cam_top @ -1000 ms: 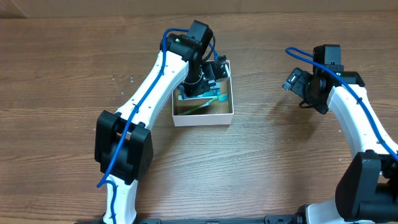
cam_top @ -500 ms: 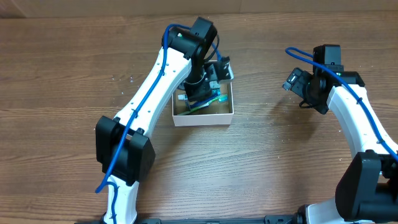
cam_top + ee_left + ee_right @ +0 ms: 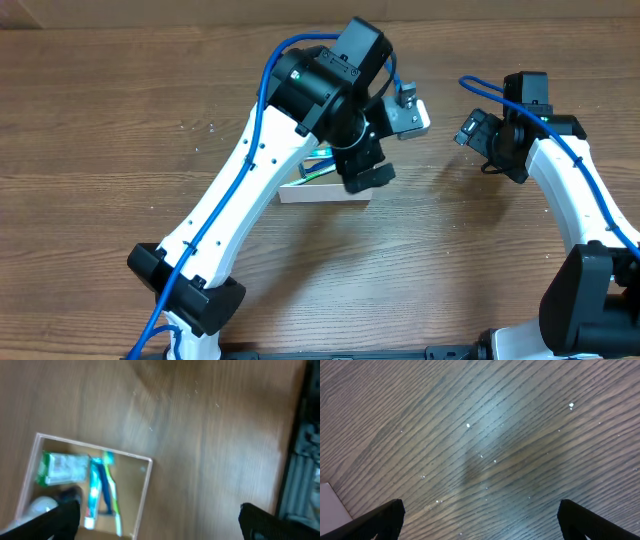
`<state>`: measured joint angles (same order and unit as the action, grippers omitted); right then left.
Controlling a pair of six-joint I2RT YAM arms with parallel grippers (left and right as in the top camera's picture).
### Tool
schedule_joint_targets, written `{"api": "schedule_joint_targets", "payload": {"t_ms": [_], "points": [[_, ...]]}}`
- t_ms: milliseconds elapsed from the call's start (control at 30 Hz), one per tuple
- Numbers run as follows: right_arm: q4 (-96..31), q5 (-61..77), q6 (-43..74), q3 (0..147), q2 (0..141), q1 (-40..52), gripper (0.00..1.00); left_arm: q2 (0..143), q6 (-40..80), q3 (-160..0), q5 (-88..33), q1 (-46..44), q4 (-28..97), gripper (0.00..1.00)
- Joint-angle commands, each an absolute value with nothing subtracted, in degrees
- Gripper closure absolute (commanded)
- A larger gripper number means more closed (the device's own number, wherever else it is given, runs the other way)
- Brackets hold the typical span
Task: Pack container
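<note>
The container (image 3: 325, 194), a shallow white box, lies mid-table, mostly hidden under my raised left arm. In the left wrist view the container (image 3: 131, 491) shows its brown floor at lower left. Inside it lie a blue razor and a green toothbrush (image 3: 106, 491), a teal tube (image 3: 93, 494), a green-and-white packet (image 3: 62, 468) and something white and round (image 3: 41, 506). My left gripper (image 3: 388, 148) hangs open high above the box's right edge, holding nothing; its fingertips (image 3: 270, 521) frame part of the box and bare wood. My right gripper (image 3: 470, 134) stands open over bare table to the right, and the right gripper (image 3: 480, 524) holds nothing.
Brown wood-grain table (image 3: 120, 110) lies all round the box. A white corner (image 3: 329, 505) of something shows at the left edge of the right wrist view; I cannot tell what it is. The arm bases stand at the table's front edge.
My left gripper has opened and risen out of the container, moving up and right. The toiletries stay in the box. The right arm has not moved.
</note>
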<state>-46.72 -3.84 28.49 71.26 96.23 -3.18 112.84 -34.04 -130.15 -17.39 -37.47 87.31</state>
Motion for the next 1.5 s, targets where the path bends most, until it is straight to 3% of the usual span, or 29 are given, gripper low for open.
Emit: {"api": "schedule_joint_targets", "payload": {"t_ms": [0, 233, 400, 567, 667, 767, 933, 1100, 1467], "points": [[-46.54, -4.4, 28.56, 72.55, 96.57, -3.18, 0.0, 112.49, -31.92, -130.98, -16.38, -37.43, 96.03, 0.0], [-46.54, -4.43, 28.56, 72.55, 96.57, -3.18, 0.0, 111.44, -29.87, -129.47, -6.83, -32.95, 96.75, 0.0], [-46.54, -4.4, 28.53, 72.55, 96.57, -3.18, 0.0, 102.91, -36.18, -128.64, -5.43, -27.79, 85.49, 0.0], [-46.54, -4.4, 28.56, 72.55, 96.57, -3.18, 0.0, 91.64, -43.09, -115.37, -20.56, -16.36, 72.42, 0.0], [-46.54, -4.4, 28.53, 72.55, 96.57, -3.18, 0.0, 81.19, -43.09, -95.94, -39.33, -4.36, 56.71, 0.0], [-46.54, -4.4, 28.53, 72.55, 96.57, -3.18, 0.0, 72.82, -42.98, -81.12, -47.0, 0.75, 44.82, 0.0], [-46.54, -4.4, 28.53, 72.55, 96.57, -3.18, 0.0, 55.83, -28.27, -55.55, -36.67, 2.13, 23.7, 0.0], [-46.54, -4.4, 28.53, 72.55, 96.57, -3.18, 0.0, 34.72, 5.82, -29.61, -17.37, 2.26, 2.0, 0.0], [-46.54, -4.4, 28.53, 72.55, 96.57, -3.18, 0.0, 15.4, 27.09, -4.25, -3.11, 2.28, -1.52, 0.0]]}}
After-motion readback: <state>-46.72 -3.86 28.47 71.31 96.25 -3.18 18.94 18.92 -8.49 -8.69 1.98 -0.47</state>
